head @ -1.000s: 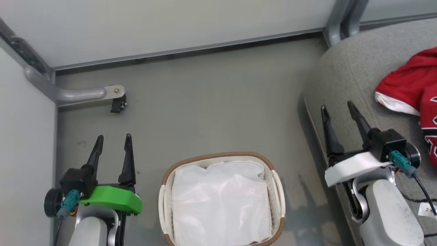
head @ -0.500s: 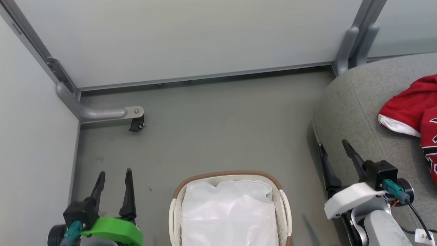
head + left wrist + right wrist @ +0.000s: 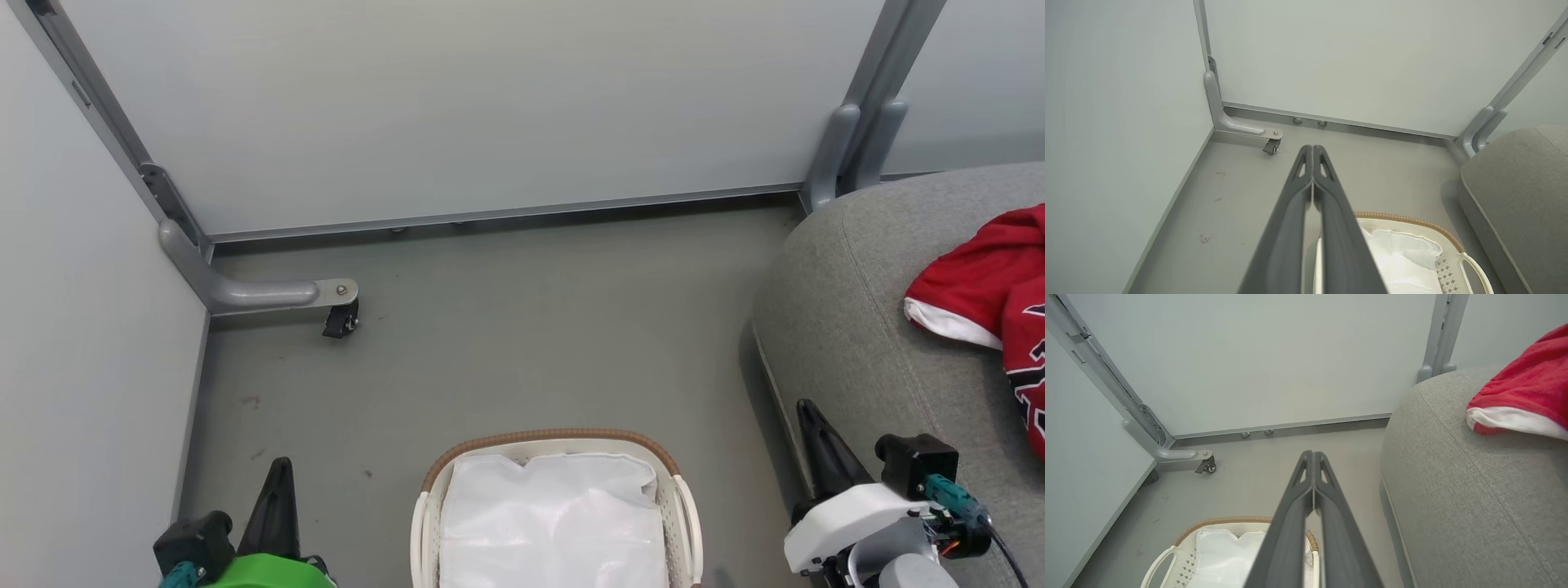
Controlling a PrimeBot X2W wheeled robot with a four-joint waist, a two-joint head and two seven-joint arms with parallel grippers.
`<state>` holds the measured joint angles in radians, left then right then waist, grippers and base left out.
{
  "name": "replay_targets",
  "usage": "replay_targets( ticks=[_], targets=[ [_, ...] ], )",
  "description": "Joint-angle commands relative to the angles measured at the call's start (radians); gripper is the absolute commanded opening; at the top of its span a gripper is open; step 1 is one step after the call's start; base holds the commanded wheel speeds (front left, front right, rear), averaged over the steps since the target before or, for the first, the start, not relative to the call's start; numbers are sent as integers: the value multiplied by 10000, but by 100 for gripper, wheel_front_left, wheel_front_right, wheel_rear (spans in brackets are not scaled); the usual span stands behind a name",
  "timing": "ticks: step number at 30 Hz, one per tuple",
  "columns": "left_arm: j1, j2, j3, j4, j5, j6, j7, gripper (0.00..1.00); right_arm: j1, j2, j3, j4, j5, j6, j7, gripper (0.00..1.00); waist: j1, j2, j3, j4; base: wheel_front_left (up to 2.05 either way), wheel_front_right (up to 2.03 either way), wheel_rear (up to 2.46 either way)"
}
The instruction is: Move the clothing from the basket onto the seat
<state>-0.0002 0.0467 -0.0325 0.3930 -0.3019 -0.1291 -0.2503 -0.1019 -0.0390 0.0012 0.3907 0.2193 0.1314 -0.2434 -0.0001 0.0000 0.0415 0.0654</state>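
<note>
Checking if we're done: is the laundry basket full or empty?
Empty, where visible: in the basket the white liner lies bare; the red clothing lies on the seat.

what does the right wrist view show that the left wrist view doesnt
The right wrist view adds the red clothing with white trim lying on the seat, plus the right gripper, shut and empty. The left wrist view adds the left gripper, also shut and empty. Both share the basket with its white liner, the grey seat, the castor and the floor.
</note>
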Motion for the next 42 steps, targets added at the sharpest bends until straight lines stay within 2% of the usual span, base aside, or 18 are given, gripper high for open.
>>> replay_targets(
  ticks=[1,19,42],
  targets=[
    [-94,33,79,-199,-481,-1,107,0,-156,-35,-101,-173,519,-1,121,0,1,0,-4,-10,0,0,0],
    [-357,45,406,-516,-3439,-5,931,0,-96,-59,-309,-546,3672,-2,889,0,1,0,-59,-105,0,0,0],
    [-622,54,744,-836,-6456,-10,1785,0,-98,-86,-577,-851,6876,-4,1730,0,1,0,-131,-227,0,0,0]
  ],
)
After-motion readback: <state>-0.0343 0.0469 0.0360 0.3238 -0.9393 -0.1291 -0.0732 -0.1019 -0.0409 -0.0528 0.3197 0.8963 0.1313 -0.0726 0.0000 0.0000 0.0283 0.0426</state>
